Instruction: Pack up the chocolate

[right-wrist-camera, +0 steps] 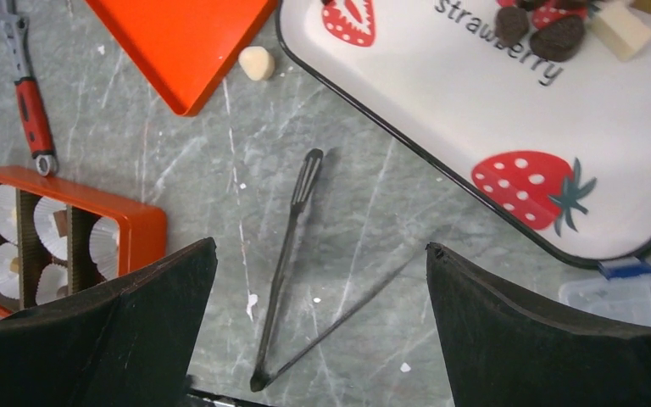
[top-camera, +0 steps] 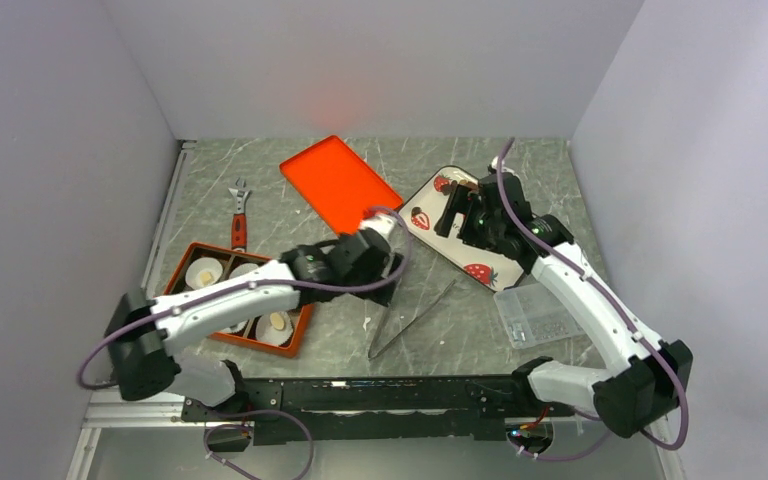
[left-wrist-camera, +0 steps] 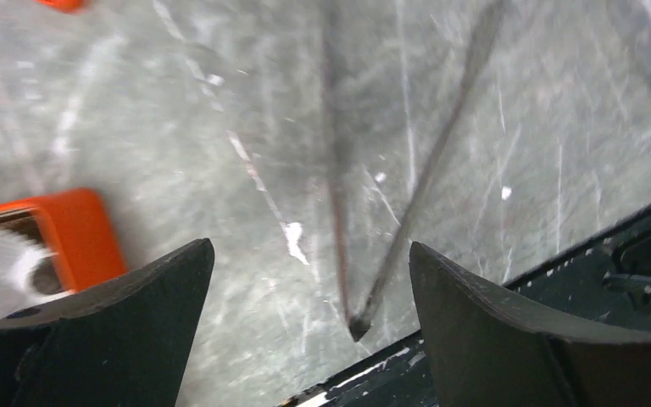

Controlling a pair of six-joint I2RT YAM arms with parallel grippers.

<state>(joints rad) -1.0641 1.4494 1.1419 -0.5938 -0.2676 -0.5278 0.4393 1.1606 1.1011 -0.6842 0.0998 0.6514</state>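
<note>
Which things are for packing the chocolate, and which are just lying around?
For the job:
chocolates
strawberry tray
orange box with paper cups
tongs
probably the orange lid

Just lying about:
wrench
clear plastic box

Table [top-camera: 480, 325] bears tongs [right-wrist-camera: 286, 263], wrench [right-wrist-camera: 32, 110], orange lid [top-camera: 338, 182], tray [right-wrist-camera: 475, 102] — one chocolate [right-wrist-camera: 257, 63]

Grey marbled, scratched table [top-camera: 480, 340] boxed in on three sides by plain pale walls [top-camera: 380, 60], faint red glow [top-camera: 345, 105] low on the back one, even diffuse light.
</note>
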